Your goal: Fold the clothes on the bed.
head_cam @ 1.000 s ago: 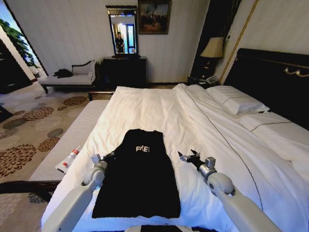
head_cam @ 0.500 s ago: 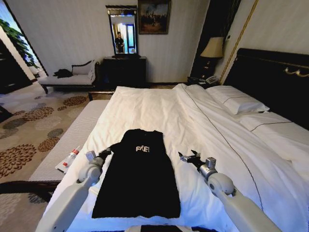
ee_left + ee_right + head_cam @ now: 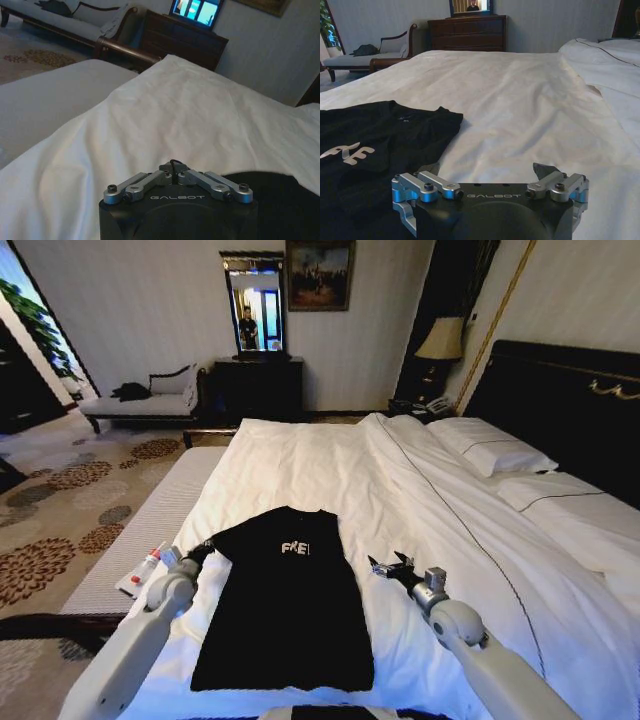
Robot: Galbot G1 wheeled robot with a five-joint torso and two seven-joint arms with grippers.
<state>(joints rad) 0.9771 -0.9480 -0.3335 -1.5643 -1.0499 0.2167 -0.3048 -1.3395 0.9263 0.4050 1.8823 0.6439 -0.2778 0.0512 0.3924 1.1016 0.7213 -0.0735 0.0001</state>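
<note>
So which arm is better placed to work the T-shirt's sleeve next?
Left. The left pincer is shut on the black T-shirt at its left sleeve, drawn outward on the duvet. The right pincer hangs open beside the shirt, holding nothing.

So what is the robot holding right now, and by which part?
The left gripper pinches the black T-shirt by its left sleeve; the right gripper is open, holding nothing.

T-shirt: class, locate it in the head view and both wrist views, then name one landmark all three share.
Head view: the T-shirt lies mid-picture on the duvet, between the arms.
Left wrist view: dark fabric beside the left gripper.
Right wrist view: spread beside the right gripper, lettering showing.
Shared landmark: the dark dresser at the far wall.
</note>
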